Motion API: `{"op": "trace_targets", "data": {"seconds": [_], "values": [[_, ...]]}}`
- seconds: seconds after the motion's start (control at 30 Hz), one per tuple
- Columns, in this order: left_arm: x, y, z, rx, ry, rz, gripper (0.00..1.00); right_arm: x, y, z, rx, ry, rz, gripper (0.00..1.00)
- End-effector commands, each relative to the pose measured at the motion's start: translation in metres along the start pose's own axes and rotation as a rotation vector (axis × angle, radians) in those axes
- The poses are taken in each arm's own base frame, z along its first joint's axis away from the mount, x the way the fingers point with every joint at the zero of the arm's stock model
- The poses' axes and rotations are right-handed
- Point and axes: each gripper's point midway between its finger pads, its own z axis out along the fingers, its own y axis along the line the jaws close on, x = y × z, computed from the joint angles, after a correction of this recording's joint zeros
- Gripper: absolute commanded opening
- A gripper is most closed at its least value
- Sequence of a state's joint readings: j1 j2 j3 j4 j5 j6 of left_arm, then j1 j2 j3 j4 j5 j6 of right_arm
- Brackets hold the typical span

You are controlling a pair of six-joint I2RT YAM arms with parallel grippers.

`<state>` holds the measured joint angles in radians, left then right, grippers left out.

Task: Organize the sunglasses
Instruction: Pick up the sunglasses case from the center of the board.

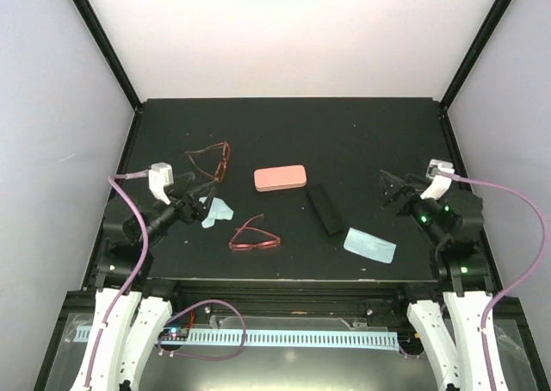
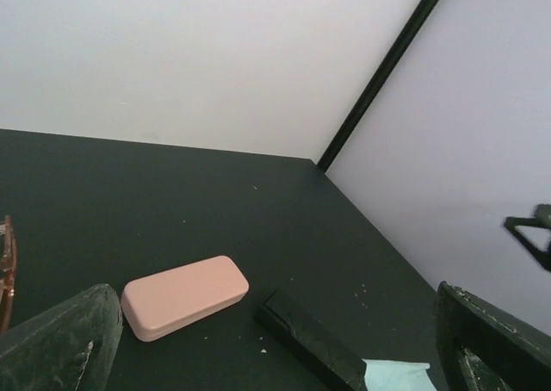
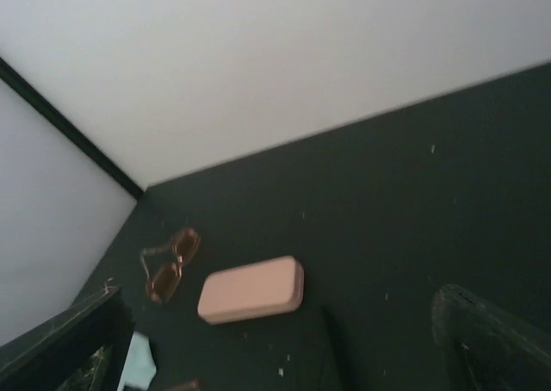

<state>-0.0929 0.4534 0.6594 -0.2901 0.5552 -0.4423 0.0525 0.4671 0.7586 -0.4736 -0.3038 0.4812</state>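
Left pincer (image 1: 200, 195), jaws wide and empty, hovers near the left edge of the desk (image 1: 344, 133); red-pink sunglasses (image 1: 252, 238) lie close by toward the near edge, frame along it, amber sunglasses (image 1: 211, 161) farther back; right pincer (image 1: 392, 189), equally agape, well apart

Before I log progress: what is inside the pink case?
Its inside is hidden: the pink case lies shut. What shows is that the amber sunglasses and the red sunglasses both lie outside it, on the table.
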Motion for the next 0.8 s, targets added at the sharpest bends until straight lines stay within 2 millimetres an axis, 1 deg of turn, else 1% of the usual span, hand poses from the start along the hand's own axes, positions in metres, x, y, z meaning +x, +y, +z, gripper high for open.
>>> {"op": "trace_targets", "data": {"seconds": [0.0, 0.1, 0.17, 0.2, 0.23, 0.33, 0.37, 0.4, 0.5, 0.63, 0.77], "values": [[-0.004, -0.013, -0.003, 0.073, -0.022, -0.016, 0.99, 0.036, 0.0, 0.025, -0.093, 0.133, 0.047, 0.93], [0.004, -0.011, 0.001, 0.097, -0.012, -0.056, 0.99, 0.062, -0.01, 0.044, -0.094, 0.199, 0.081, 0.88], [0.011, -0.008, 0.004, 0.113, -0.004, -0.086, 0.99, 0.088, -0.016, 0.057, -0.069, 0.274, 0.074, 0.87], [0.016, -0.008, 0.007, 0.133, -0.001, -0.094, 0.99, 0.099, -0.023, 0.064, -0.03, 0.304, 0.061, 0.87], [0.02, -0.01, 0.009, 0.168, 0.002, -0.098, 0.99, 0.116, -0.021, 0.071, -0.018, 0.359, 0.034, 0.87], [0.033, -0.013, 0.014, 0.258, 0.013, -0.12, 0.99, 0.16, -0.023, 0.089, 0.079, 0.495, -0.09, 0.87], [0.036, -0.014, 0.015, 0.274, 0.02, -0.127, 0.99, 0.175, -0.025, 0.095, 0.116, 0.546, -0.132, 0.87], [0.039, -0.014, 0.017, 0.284, 0.029, -0.133, 0.99, 0.196, -0.03, 0.1, 0.155, 0.618, -0.174, 0.87], [0.046, -0.01, 0.021, 0.28, 0.057, -0.137, 0.99, 0.228, -0.036, 0.108, 0.237, 0.727, -0.29, 0.85], [0.054, -0.007, 0.027, 0.276, 0.088, -0.145, 0.99, 0.255, -0.044, 0.115, 0.314, 0.808, -0.405, 0.82], [0.063, -0.002, 0.034, 0.266, 0.125, -0.173, 0.99, 0.273, -0.043, 0.121, 0.303, 0.865, -0.432, 0.75]]}}
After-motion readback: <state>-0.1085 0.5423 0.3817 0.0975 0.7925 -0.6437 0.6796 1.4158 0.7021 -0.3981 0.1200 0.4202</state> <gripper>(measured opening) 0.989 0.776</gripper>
